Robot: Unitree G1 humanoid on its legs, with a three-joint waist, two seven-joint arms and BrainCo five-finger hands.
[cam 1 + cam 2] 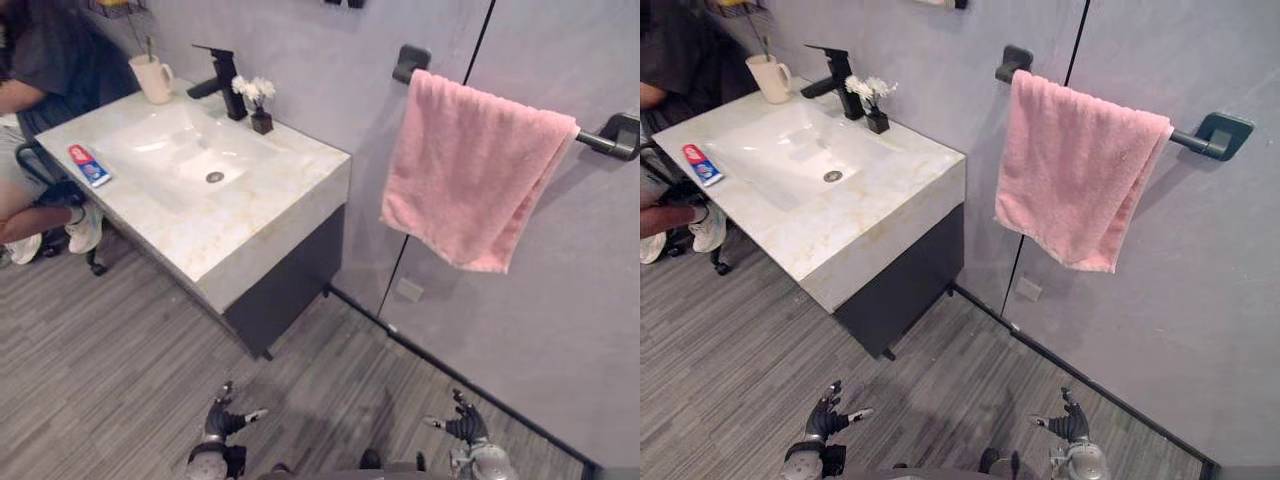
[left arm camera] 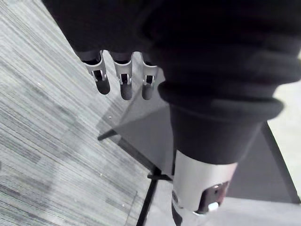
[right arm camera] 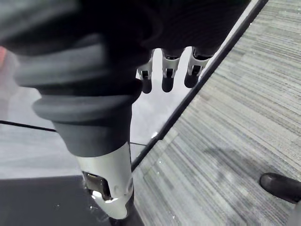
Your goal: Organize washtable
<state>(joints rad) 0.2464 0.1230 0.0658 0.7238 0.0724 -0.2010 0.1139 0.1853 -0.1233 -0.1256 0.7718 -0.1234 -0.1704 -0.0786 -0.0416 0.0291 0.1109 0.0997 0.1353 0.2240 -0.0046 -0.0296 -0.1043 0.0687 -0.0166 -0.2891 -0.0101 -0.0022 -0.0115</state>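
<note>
A marble washtable with a white sink basin stands at the upper left. On it lie a red, white and blue toothpaste tube near the left edge, a cream mug holding a toothbrush at the back, a black faucet and a small black vase of white flowers. My left hand and right hand hang low over the floor, well short of the washtable, both open with relaxed fingers and holding nothing. In the wrist views the left fingers and right fingers point straight out.
A pink towel hangs on a dark wall rail at the right. A person in a dark shirt sits at the washtable's left end. Grey plank floor spreads in front of the dark cabinet.
</note>
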